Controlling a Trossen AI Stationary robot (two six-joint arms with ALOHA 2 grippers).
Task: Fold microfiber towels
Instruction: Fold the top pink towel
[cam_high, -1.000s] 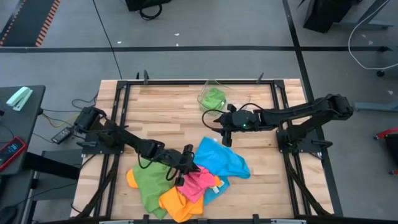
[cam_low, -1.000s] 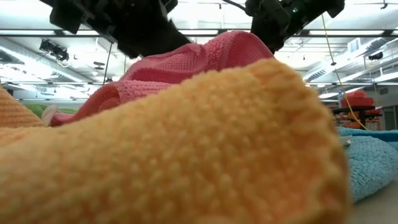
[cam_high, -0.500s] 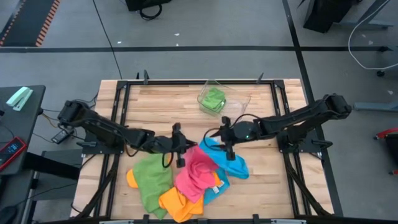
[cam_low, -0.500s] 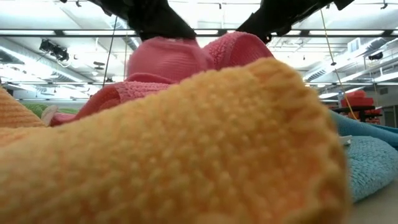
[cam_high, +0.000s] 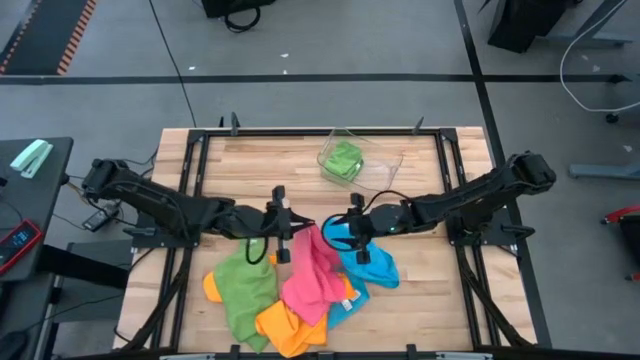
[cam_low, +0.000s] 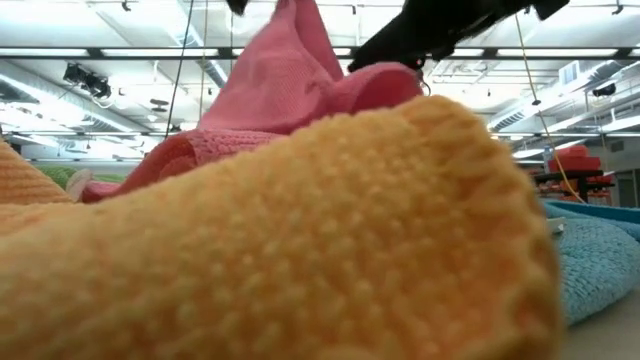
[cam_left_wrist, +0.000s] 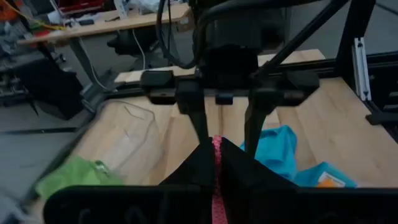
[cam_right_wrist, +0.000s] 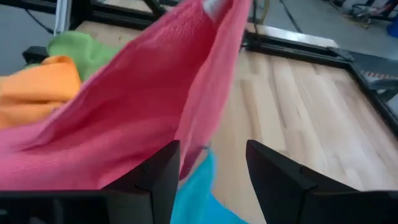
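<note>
Little folding appears done: the microfiber towels (cam_high: 290, 290) lie heaped and rumpled at the worktop's (cam_high: 260, 170) near edge, one green towel (cam_high: 343, 158) apart in the clear tray (cam_high: 375, 170). The pink towel (cam_high: 310, 265) is pinched by the closed left claw (cam_high: 283, 225); the right claw (cam_high: 352, 228) is held open beside it.

Pink towel (cam_high: 312, 272), plain, waffle-textured up close. Green towel (cam_high: 242, 290), bright and plain. Orange towel (cam_high: 283, 327), plain, nubbly in the low view. Sky-blue towel (cam_high: 372, 266), plain. Second green towel (cam_high: 343, 158) inside a clear tray (cam_high: 385, 165). Pale wood worktop (cam_high: 270, 170), planked grain, framed in black. Dark, near-black arms and end effectors, left (cam_high: 284, 222) and right (cam_high: 355, 222). Grey floor (cam_high: 300, 40) with a black line.
</note>
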